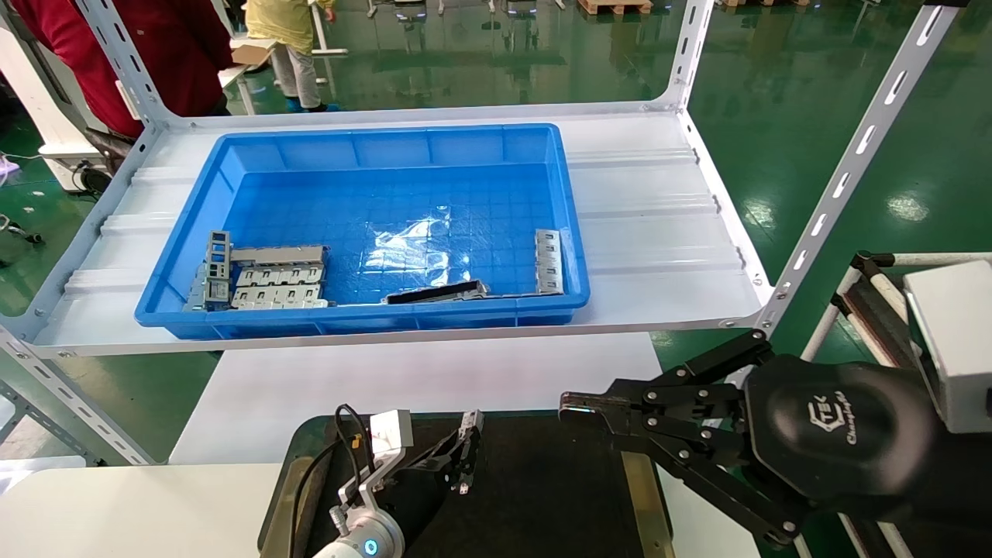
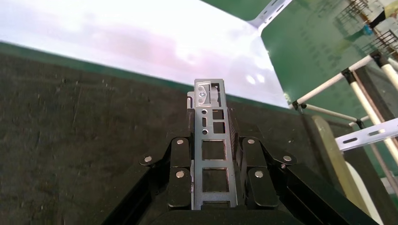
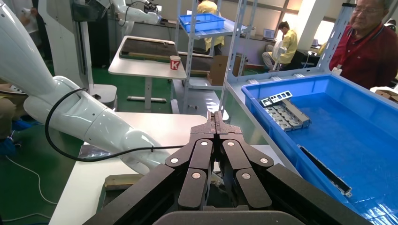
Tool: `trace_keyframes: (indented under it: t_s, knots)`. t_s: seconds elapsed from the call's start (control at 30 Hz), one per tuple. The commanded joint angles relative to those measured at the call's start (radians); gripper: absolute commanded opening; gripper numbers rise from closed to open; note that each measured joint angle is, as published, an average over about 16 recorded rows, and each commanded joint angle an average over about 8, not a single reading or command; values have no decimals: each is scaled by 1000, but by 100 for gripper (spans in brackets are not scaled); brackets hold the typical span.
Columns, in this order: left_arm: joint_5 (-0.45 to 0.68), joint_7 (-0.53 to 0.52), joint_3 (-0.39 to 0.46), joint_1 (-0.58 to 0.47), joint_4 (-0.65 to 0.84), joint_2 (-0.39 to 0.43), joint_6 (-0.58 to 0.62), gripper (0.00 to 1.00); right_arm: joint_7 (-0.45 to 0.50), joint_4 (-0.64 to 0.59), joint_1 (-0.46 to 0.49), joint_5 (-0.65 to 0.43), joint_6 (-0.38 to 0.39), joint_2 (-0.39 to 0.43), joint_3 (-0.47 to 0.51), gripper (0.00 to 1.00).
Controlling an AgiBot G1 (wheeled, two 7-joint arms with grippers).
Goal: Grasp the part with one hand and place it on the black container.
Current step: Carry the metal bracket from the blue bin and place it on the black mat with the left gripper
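Note:
My left gripper (image 1: pixel 463 459) is shut on the part (image 1: pixel 471 423), a slim silver-grey bar with a row of square holes. It holds the part low over the black container (image 1: pixel 542 496). In the left wrist view the part (image 2: pixel 213 173) runs between the jaws and sticks out past the fingertips, above the dark tray surface (image 2: pixel 70 140). Whether it touches the tray I cannot tell. My right gripper (image 1: pixel 577 407) is shut and empty, high above the tray's back right edge. Its fingers (image 3: pixel 210 126) are pressed together.
A deep blue bin (image 1: pixel 364 319) stands on the white shelf behind the tray. It holds grey multi-row blocks (image 1: pixel 271 283), a flat black strip (image 1: pixel 438 293) and another slim bar (image 1: pixel 548 261). A slanted shelf post (image 1: pixel 837 194) stands at the right. People stand behind the shelf.

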Motion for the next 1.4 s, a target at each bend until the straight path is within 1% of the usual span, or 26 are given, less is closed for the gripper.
trace_keyframes:
  t_s: [0.03,0.53,0.57,0.6,0.63,0.8,0.83,0.87,0.9,1.4]
  knots:
    - [-3,-21,23,-6,13,2,-17,0,0,0,0,0,0,0,0,0]
    - [-75,-106,198,-53,79,5,-119,0,0,0,0,0,0,0,0,0]
    - [-82,-110,209,-56,82,5,-124,3,0,0,0,0,0,0,0,5]
    - [-89,-113,221,-59,85,5,-130,9,0,0,0,0,0,0,0,13]
    - [-97,-116,231,-62,88,5,-135,20,0,0,0,0,0,0,0,25]
    - [-138,-128,286,-78,102,5,-159,82,0,0,0,0,0,0,0,87]
    - [-147,-129,296,-81,105,5,-163,92,0,0,0,0,0,0,-1,95]
    - [-156,-131,307,-84,107,5,-168,98,0,0,0,0,0,0,-1,100]
    - [-165,-132,317,-87,109,5,-173,100,0,0,0,0,0,0,-1,100]
    - [-322,-107,461,-127,107,0,-252,100,0,0,0,1,0,0,-1,100]
